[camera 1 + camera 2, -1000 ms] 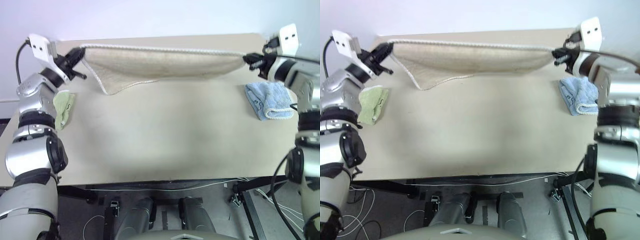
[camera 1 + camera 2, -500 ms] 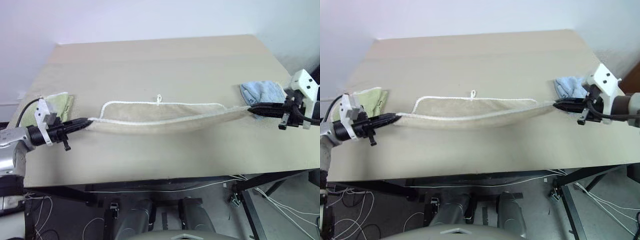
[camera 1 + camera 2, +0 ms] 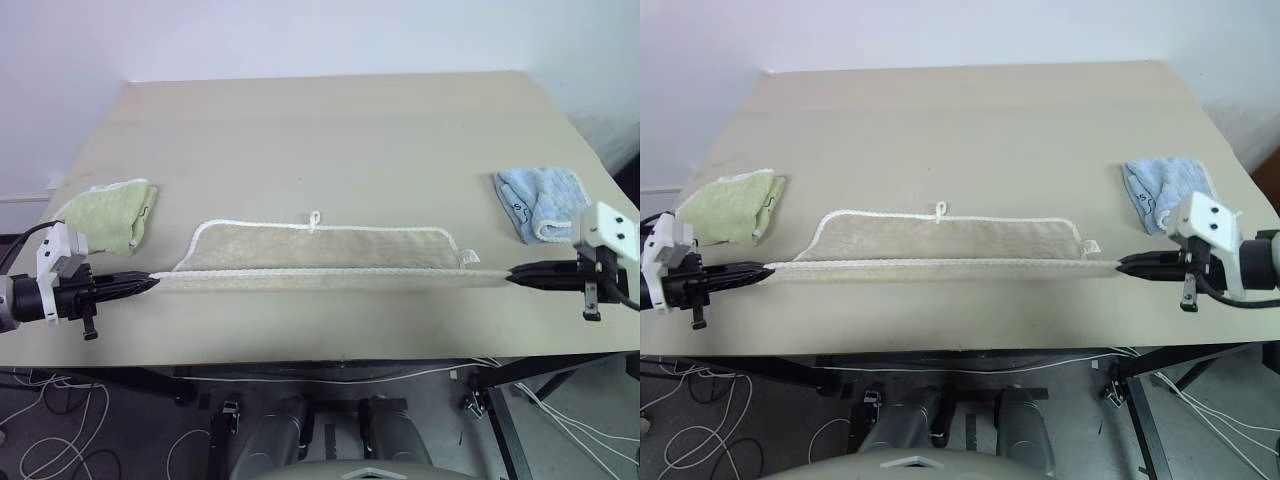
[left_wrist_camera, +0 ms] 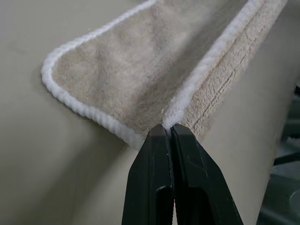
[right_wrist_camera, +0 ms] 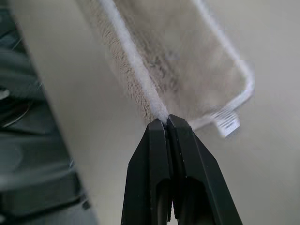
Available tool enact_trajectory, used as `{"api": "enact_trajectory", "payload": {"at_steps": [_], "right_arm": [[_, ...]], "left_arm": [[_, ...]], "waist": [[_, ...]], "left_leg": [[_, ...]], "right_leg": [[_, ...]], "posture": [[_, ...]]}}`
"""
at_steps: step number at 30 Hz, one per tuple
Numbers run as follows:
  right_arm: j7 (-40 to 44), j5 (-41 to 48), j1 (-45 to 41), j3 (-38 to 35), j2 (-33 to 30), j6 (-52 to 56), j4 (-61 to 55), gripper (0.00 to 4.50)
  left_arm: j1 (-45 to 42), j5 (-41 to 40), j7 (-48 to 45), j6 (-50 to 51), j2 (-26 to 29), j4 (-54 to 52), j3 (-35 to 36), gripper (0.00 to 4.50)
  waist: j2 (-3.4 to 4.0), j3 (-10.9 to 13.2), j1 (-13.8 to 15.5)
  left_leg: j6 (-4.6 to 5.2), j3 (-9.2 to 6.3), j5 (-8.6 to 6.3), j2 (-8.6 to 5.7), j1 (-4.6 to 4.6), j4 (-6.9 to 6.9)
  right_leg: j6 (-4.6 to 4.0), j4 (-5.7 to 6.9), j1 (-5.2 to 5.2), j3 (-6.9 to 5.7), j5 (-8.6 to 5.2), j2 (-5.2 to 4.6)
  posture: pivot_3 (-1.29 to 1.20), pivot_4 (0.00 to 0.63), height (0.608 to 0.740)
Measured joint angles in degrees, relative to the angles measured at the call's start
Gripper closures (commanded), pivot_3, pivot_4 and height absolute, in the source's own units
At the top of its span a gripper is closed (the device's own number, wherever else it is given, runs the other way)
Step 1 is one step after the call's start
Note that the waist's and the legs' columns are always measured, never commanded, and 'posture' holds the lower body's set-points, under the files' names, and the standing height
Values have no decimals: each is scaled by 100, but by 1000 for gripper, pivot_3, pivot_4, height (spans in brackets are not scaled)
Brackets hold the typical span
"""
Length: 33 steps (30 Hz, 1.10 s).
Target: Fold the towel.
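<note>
Both end effectors, left (image 3: pixel 148 282) and right (image 3: pixel 512 277), are pinching the corners of the towel (image 3: pixel 320 247) (stretched taut between them), lying across the bench (image 3: pixel 330 140) at lower centre.

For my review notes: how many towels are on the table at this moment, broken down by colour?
Beige towel, stretched between the left hand and right hand: 1
Light green folded towel: 1
Light blue folded towel: 1
Total: 3 towels
</note>
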Motion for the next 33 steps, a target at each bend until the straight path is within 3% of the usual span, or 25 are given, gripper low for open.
{"api": "enact_trajectory", "payload": {"at_steps": [6, 12, 18, 25, 33], "right_arm": [[-190, -13, 133, -42, 213, -116, 91, 4500], [-549, 23, -665, 116, 375, -77, 475, 4500], [-1136, -194, -1897, 883, 1044, -121, 1238, 4500], [-1166, -442, -2252, 1534, 1414, -361, 1735, 4500], [-1430, -887, -2759, 1940, 1739, -757, 2439, 4500]], "left_arm": [[-349, -22, 266, 291, -38, -140, -79, 4471], [-879, 37, 482, 306, -114, 84, -245, 4471], [-1432, 515, 865, -552, -401, 893, -492, 4471], [-1978, 943, 1246, -1530, -735, 2152, -649, 4471], [-2151, 1017, 1524, -2442, -1086, 2906, -655, 4471]], "waist": [[0, 0, -24], [0, 0, -54], [1, 0, -46], [-1, 0, -36], [-1, -1, -68]], "left_leg": [[0, 0, 0, 1, 0, 0], [0, 1, 1, 1, 2, -1], [0, 2, 1, 0, 2, -1], [0, 0, 2, -2, -2, 8], [7, 1, 9, -2, 1, 10]], "right_leg": [[-1, 3, -1, 0, -1, 0], [15, 4, -3, 1, 8, 2], [16, 3, -5, 1, 10, 2], [20, 7, -6, -3, 12, 5], [20, 18, -9, 0, 12, 8]], "posture": [[0, 150, 740], [0, 150, 740], [0, 150, 740], [0, 150, 740], [0, 150, 740]]}}
